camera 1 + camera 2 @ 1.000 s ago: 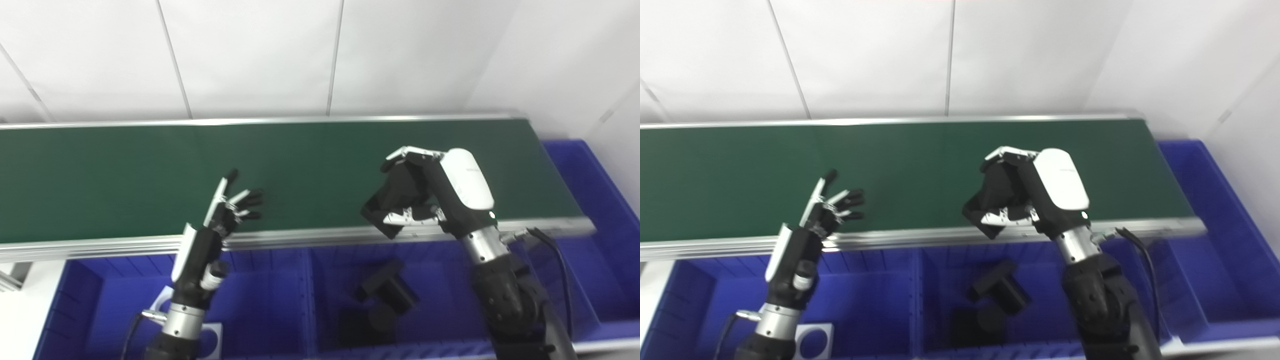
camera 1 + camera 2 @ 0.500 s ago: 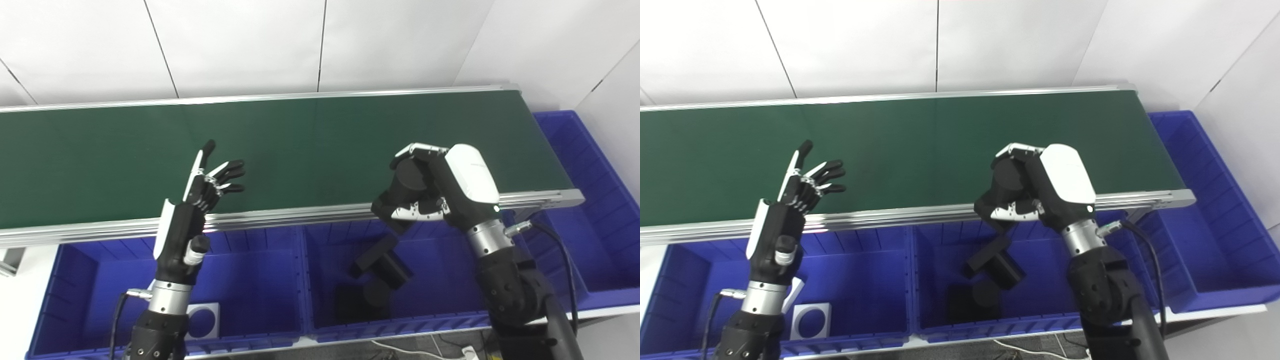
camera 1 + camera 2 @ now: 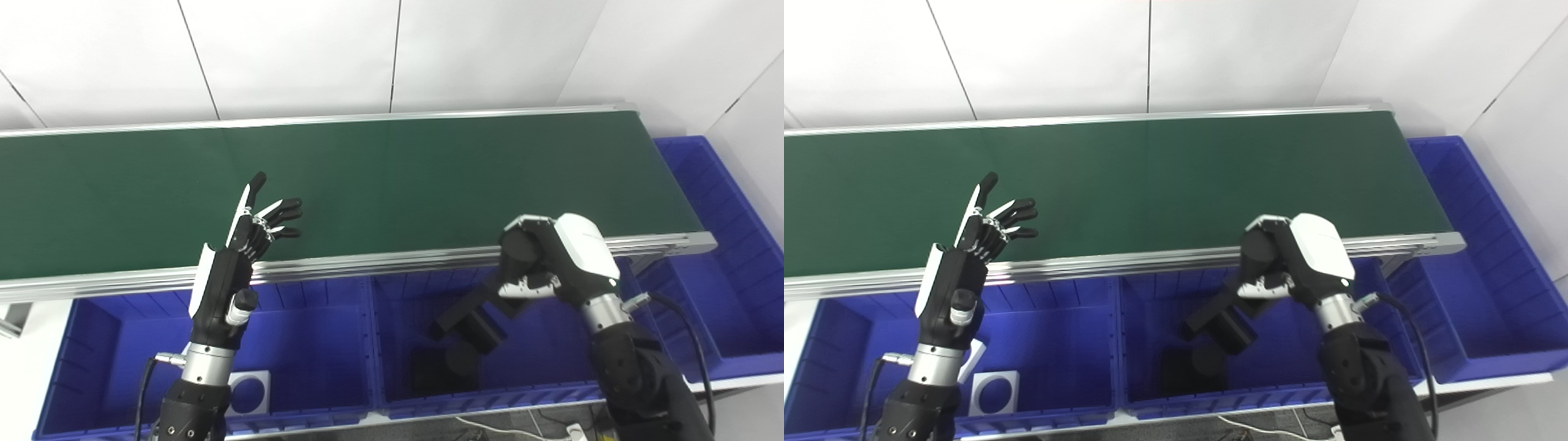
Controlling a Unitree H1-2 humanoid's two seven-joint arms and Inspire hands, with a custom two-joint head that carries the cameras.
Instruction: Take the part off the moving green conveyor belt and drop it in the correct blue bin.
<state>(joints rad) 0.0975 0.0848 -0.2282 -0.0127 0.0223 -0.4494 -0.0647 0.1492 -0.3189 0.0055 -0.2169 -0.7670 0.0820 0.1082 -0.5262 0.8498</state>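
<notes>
The black part [image 3: 513,269] sits in my right hand [image 3: 554,266], my fingers [image 3: 525,289] curled around it so that its rounded dark body shows between thumb and palm and its blocky base sticks out past the thumb. Taking the middle blue bin [image 3: 551,343] as my marker, the part hangs above that bin's far side, just on the near side of the conveyor's aluminium rail [image 3: 392,262] and off the green belt [image 3: 367,177]. Down inside the middle bin lie other black parts [image 3: 468,321]: a blocky one tilted toward the rail, and nearer the bin's front wall a flat square piece with a round one against it; I cannot tell whether the part I hold touches the tilted block below it. To the left of the middle bin, sharing a divider with it, is the left blue bin [image 3: 306,343], which holds a white square plate with a round hole [image 3: 250,392] near its front wall. To the right of the middle bin, past the belt's end, stands another blue bin [image 3: 723,257]. My left hand [image 3: 245,245] is raised over the left bin's far edge and the rail, holding nothing, fingers spread and reaching over the near strip of the belt.
</notes>
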